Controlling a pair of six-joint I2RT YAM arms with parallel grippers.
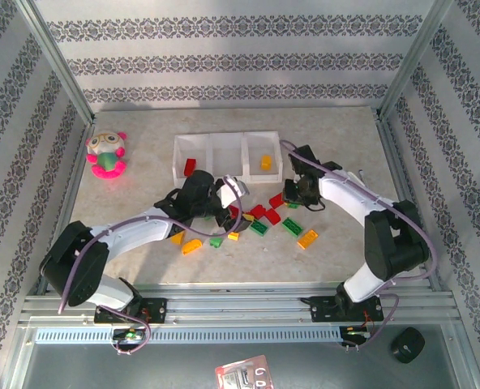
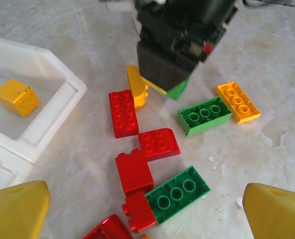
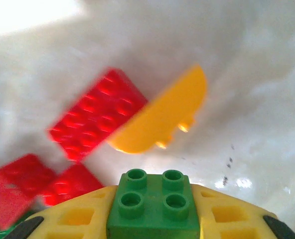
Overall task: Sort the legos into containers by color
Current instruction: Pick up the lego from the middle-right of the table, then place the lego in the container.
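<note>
The white tray [image 1: 225,136] of three containers stands at the back, with a red lego [image 1: 190,167] in its left compartment and a yellow one [image 1: 266,162] in its right. Loose legos lie in front of it: red [image 2: 122,113], green [image 2: 204,115], orange [image 2: 238,101]. My right gripper [image 1: 291,194] is shut on a small green lego [image 3: 152,204], low over a curved yellow lego [image 3: 165,114] and a red one [image 3: 95,115]. My left gripper [image 2: 147,214] stands open over a red lego [image 2: 133,172] and an upturned green one [image 2: 180,193], touching neither.
A pink-and-green plush toy [image 1: 106,154] sits at the far left. More bricks lie nearer the front: orange [image 1: 308,238], green [image 1: 292,225], yellow [image 1: 191,246]. The tray is just behind my left gripper. Metal frame posts and patterned walls bound the table.
</note>
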